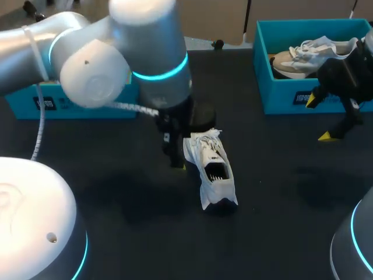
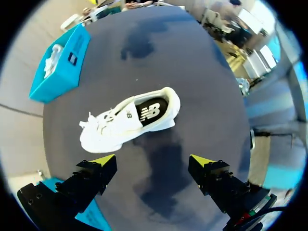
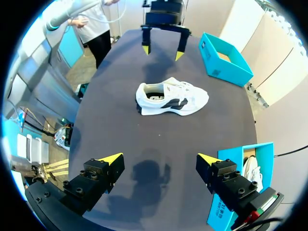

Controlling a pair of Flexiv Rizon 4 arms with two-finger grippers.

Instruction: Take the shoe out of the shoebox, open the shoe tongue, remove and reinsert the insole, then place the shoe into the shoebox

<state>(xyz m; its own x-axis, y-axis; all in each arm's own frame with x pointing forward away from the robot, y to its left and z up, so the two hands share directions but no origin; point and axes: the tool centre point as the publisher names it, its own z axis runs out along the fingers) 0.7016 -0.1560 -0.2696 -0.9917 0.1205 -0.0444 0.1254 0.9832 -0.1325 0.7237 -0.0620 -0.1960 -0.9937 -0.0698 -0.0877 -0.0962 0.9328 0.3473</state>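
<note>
"Starting with the head view, where is the white shoe [image 1: 213, 169] located?" is asked by the inspector.

"It is set on its sole on the black table [image 1: 116, 192], outside both boxes," is answered by the technician. "The end of the left arm [image 1: 93, 70] is positioned just beside the laced part. The right gripper [image 1: 319, 118] is held over the table in front of the right shoebox [image 1: 280, 96], its fingers spread with nothing between them. A second shoe [image 1: 300, 55], beige and white, is contained in that box. The left shoebox [image 1: 23, 108] is partly covered by the left arm; its contents cannot be told."

"What is shown in the left wrist view?"

"The left gripper [image 2: 153, 161] is seen released, fingers wide apart, with the white shoe ahead of them and untouched. The insole [image 2: 151, 111] is seen seated in the shoe's opening. Beyond the shoe, the right shoebox is seen with the pale second shoe inside."

"And in the right wrist view?"

"The right gripper's fingers are spread and nothing is grasped. The white shoe is seen ahead on the table, between the two grippers; the left gripper is seen beyond it, opened and clear of it. The left shoebox is placed further off, its contents not discernible. The right shoebox is seen just beside the right gripper, with the second shoe in it."
</note>
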